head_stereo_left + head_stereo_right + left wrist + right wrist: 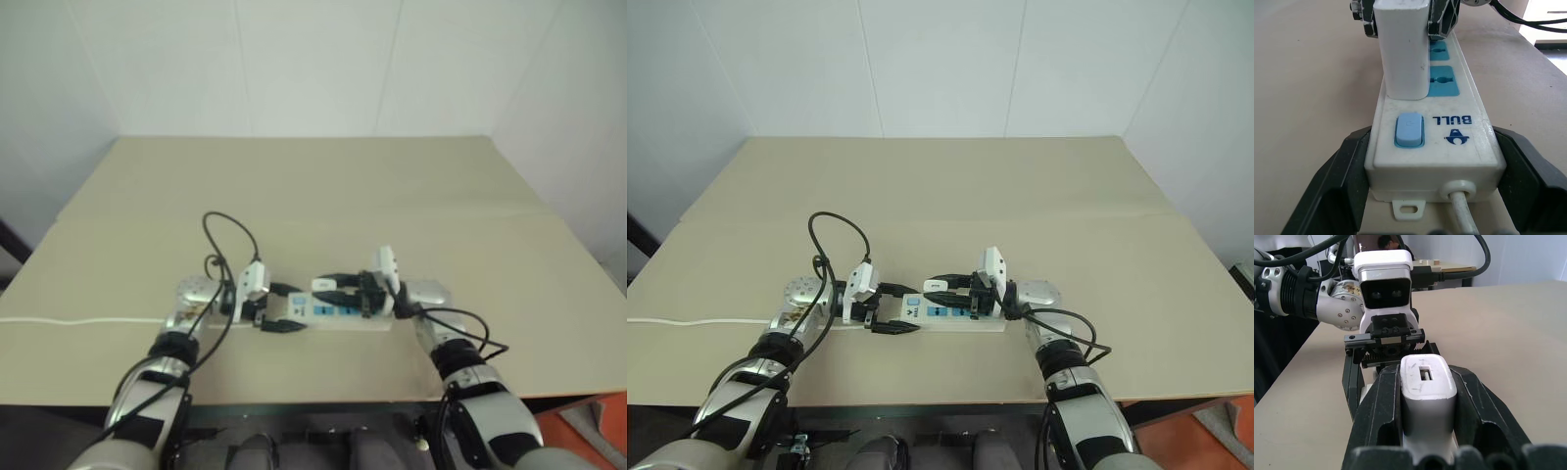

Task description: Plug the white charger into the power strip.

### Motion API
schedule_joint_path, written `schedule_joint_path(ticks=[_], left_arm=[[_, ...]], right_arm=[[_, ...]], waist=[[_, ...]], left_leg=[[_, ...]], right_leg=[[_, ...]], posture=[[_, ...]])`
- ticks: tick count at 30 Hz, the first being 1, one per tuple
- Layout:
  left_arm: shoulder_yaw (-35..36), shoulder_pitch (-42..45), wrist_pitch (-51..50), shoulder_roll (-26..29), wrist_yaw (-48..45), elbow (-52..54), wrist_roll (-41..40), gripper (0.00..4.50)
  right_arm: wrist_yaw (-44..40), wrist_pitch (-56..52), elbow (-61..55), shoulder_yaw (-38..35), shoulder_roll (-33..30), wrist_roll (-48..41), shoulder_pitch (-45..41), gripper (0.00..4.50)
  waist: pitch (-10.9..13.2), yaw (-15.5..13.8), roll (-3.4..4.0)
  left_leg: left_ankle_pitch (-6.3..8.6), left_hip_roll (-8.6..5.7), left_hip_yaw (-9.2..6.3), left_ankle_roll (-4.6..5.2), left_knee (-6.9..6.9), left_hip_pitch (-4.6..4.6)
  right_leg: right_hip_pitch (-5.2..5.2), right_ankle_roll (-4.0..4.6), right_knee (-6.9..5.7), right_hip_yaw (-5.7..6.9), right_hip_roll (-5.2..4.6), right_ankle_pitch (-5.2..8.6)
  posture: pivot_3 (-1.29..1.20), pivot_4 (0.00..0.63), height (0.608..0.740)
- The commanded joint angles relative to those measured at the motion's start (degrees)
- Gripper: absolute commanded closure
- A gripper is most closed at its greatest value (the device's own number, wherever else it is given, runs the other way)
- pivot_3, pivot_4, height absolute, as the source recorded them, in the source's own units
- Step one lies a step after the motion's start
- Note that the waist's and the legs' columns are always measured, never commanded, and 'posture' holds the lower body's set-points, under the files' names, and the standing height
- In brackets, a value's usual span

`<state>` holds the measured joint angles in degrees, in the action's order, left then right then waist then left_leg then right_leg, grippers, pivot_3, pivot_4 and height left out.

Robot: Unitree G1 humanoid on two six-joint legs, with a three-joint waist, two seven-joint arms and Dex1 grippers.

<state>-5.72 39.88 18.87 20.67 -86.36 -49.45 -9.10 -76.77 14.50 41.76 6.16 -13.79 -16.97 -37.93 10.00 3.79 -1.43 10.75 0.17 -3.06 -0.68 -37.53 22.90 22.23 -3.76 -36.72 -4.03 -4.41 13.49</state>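
While a wide tan table (pixel 950 186) carries the work, the power strip (pixel 945 315) lies near its front edge, its thin white cord (pixel 686 321) trailing off to the robot's left. At the switch end, the left gripper (pixel 893 308) stands spread around the strip, one black finger (pixel 1337 181) along each long side, bracing it. From the opposite end, the right gripper (pixel 338 291) reaches in level, its fingers (pixel 1378 416) pressed against both flanks of the white charger (pixel 1402 49). That charger stands upright on the socket nearest the blue switch (pixel 1409 129), its base meeting the strip's face with no prongs showing; the two sockets beyond stay free. Judging by this, the insertion looks all but complete and the step in hand is the final seating and release. Next, the right fingers need to part cleanly and draw straight back without tilting the charger, while the left hand steadies the strip.
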Motion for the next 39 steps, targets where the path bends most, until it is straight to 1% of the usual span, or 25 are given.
schedule_joint_path(ticks=[1, 6, 7, 9, 11, 13, 17, 18, 21, 22, 24, 26, 27, 29, 31, 33, 34, 35, 37, 39], left_arm=[[0.02, 0.5, 1.12, -0.07, -0.81, 1.87, -0.73, 1.24], [0.09, 0.54, 1.07, 0.01, -0.88, 1.83, -0.83, 1.24], [0.04, 0.58, 0.78, 0.02, -0.92, 1.82, -0.8, 1.24], [-0.04, 0.75, -0.66, -0.07, -0.84, 1.78, -0.82, 1.24], [-0.28, 1.08, -1.75, 0.06, -1.84, 1.58, -0.88, 0.49], [0.39, 1.13, -1.51, -0.16, -2.83, 1.41, -1.8, 0.04], [1.61, 0.96, -2.19, 0.3, -5.09, 2.81, -4.02, 0.04], [1.45, 0.58, -3.23, 1.09, -5.72, 4.35, -5.17, 0.04], [-0.7, -1.43, -8.57, 5.91, -6.14, 11.58, -10.51, 0.04], [0.49, -2.17, -10.22, 6.81, -6.14, 13.96, -11.9, 0.04], [2.94, -3.58, -15.44, 9.17, -6.14, 19.49, -15.5, 0.04], [1.94, -5.71, -20.9, 14.6, -6.14, 25.89, -20.72, 0.04], [1.63, -6.68, -22.16, 17.02, -6.14, 28.11, -22.05, 0.04], [0.57, -8.19, -21.51, 21.44, -6.14, 30.06, -22.09, 0.04], [-0.67, -8.95, -18.79, 24.52, -6.14, 29.56, -20.66, 0.04], [-0.65, -9.12, -17.35, 26.26, -6.14, 27.9, -20.15, 0.04], [-0.34, -9.06, -16.25, 26.71, -6.14, 26.75, -19.53, 0.04], [-0.22, -9.03, -15.51, 27.11, -6.14, 25.96, -19.08, 0.04], [-0.3, -9.18, -13.86, 27.95, -6.14, 24.72, -18.26, 0.04], [-0.1, -9.4, -13.57, 28.19, -6.14, 24.28, -18.38, 0.04]], right_arm=[[0.85, 0.48, 3.24, 1.34, -0.66, 3.47, 2.41, 1.95], [-0.47, 0.71, 2.58, 1.18, -1.01, 3.08, 2.41, 0.15], [-0.61, 0.61, 2.62, 1.12, -1.13, 3.07, 2.19, 0.03], [-0.85, 0.45, 2.77, 0.95, -1.47, 3.04, 1.81, 0.03], [-0.76, 0.43, 2.87, 0.66, -1.97, 3.05, 1.48, 0.0], [-0.51, 0.53, 2.75, 0.3, -2.58, 2.99, 1.31, 0.0], [-0.28, 0.68, 1.36, -0.52, -3.67, 2.19, 1.48, 0.0], [-0.06, 0.73, 0.48, -0.99, -3.99, 1.81, 1.59, 0.0], [1.0, 1.12, -4.49, -3.67, -5.11, -0.46, 1.52, 0.0], [0.48, 0.93, -7.5, -4.7, -6.21, -1.72, 1.62, 0.0], [-0.87, -0.24, -14.89, -6.52, -9.68, -4.11, 2.64, 0.0], [-2.18, -1.36, -21.01, -7.65, -14.31, -4.93, 3.58, 0.0], [-4.07, -2.61, -23.84, -7.96, -17.63, -5.39, 3.94, 0.0], [-6.38, -9.44, -30.01, -9.02, -24.53, -7.91, 4.35, 0.0], [-6.35, -13.06, -34.27, -10.12, -29.68, -8.67, 4.98, 0.0], [-5.38, -18.8, -38.34, -10.27, -36.08, -7.1, 6.05, 0.0], [-5.98, -21.46, -39.79, -10.32, -39.37, -6.75, 6.71, 0.0], [-6.63, -23.24, -40.84, -10.37, -41.99, -6.59, 7.49, 0.0], [-8.0, -24.77, -42.34, -10.9, -46.66, -6.16, 9.79, 0.0], [-7.86, -26.37, -43.72, -12.02, -49.76, -6.23, 12.61, 0.0]], waist=[[-0.09, -0.01, -0.15], [-0.14, -0.03, -0.23], [-0.14, -0.04, -0.23], [-0.14, -0.07, -0.23], [-0.14, -0.11, -0.23], [-0.14, -0.23, -0.23], [-0.14, -0.37, -0.23], [-0.13, -0.37, -0.23], [-0.12, -0.31, -0.22], [-0.08, -0.28, -0.17], [0.12, -0.33, 0.09], [0.22, -0.37, 0.19], [0.28, -0.35, 0.21], [0.39, -0.48, 0.24], [0.47, -0.88, 0.34], [0.48, -1.22, 0.35], [0.5, -1.34, 0.36], [0.51, -1.44, 0.35], [0.53, -1.55, 0.33], [0.54, -1.57, 0.31]], left_leg=[[0.0, 0.0, -0.01, 0.0, 0.01, 0.0], [0.0, 0.01, -0.01, 0.0, 0.14, 0.0], [0.0, 0.01, -0.01, 0.0, 0.16, -0.01], [0.0, 0.01, -0.01, 0.0, 0.19, -0.02], [0.0, 0.0, -0.01, 0.0, 0.21, -0.02], [0.0, 0.0, 0.0, 0.0, 0.22, -0.01], [0.0, 0.0, 0.0, 0.0, 0.26, -0.01], [0.0, 0.01, 0.0, 0.0, 0.27, -0.01], [0.0, 0.03, -0.01, 0.0, 0.33, 0.06], [0.0, 0.03, -0.01, 0.0, 0.4, 0.08], [0.0, 0.02, -0.02, 0.0, 0.52, 0.17], [-0.01, 0.02, -0.01, 0.0, 0.52, 0.52], [-0.01, 0.03, -0.01, 0.0, 0.53, 0.75], [-0.02, 0.02, -0.02, 0.0, 0.54, 0.93], [-0.01, 0.03, -0.01, 0.0, 0.61, 0.89], [-0.01, 0.06, 0.05, 0.0, 0.66, 0.79], [-0.01, 0.09, 0.06, 0.0, 0.66, 0.77], [-0.01, 0.11, 0.09, 0.0, 0.66, 0.76], [-0.02, 0.15, 0.11, -0.01, 0.65, 0.77], [-0.01, 0.15, 0.15, 0.0, 0.65, 0.8]], right_leg=[[0.0, 0.0, 0.01, 0.0, 0.0, 0.0], [0.0, 0.01, 0.1, 0.0, 0.0, 0.0], [0.01, 0.02, 0.1, 0.01, 0.0, 0.01], [0.01, 0.02, 0.11, 0.0, 0.0, 0.01], [0.01, 0.02, 0.14, 0.0, 0.0, 0.01], [0.01, 0.02, 0.16, 0.0, -0.01, 0.01], [0.01, 0.03, 0.22, 0.01, -0.01, 0.02], [0.01, 0.03, 0.24, 0.01, -0.01, 0.02], [0.07, 0.03, 0.29, 0.02, 0.0, 0.01], [0.1, 0.04, 0.32, 0.01, -0.01, 0.01], [0.19, 0.05, 0.42, 0.01, -0.02, 0.0], [0.57, 0.09, 0.41, 0.01, -0.04, -0.03], [0.85, 0.2, 0.32, -0.02, -0.03, -0.1], [1.11, 0.38, 0.1, 0.0, -0.03, -0.15], [1.12, 0.54, 0.07, 0.01, -0.03, -0.02], [1.09, 0.54, 0.03, 0.02, 0.0, 0.13], [1.08, 0.34, -0.01, 0.04, 0.0, 0.34], [1.09, 0.42, -0.01, 0.05, 0.01, 0.41], [1.09, 0.46, 0.0, 0.07, 0.03, 0.46], [1.1, 0.46, 0.01, 0.06, 0.01, 0.5]], posture=[[0.0, 0.15, 0.74], [0.0, 0.15, 0.74], [0.0, 0.15, 0.74], [0.0, 0.15, 0.74], [0.0, 0.15, 0.74], [0.0, 0.15, 0.74], [0.0, 0.15, 0.74], [0.0, 0.15, 0.74], [0.0, 0.15, 0.74], [0.0, 0.15, 0.74], [0.0, 0.15, 0.74], [0.0, 0.15, 0.74], [0.0, 0.15, 0.74], [0.0, 0.15, 0.74], [0.0, 0.15, 0.74], [0.0, 0.15, 0.74], [0.0, 0.15, 0.74], [0.0, 0.15, 0.74], [0.0, 0.15, 0.74], [0.0, 0.15, 0.74]])
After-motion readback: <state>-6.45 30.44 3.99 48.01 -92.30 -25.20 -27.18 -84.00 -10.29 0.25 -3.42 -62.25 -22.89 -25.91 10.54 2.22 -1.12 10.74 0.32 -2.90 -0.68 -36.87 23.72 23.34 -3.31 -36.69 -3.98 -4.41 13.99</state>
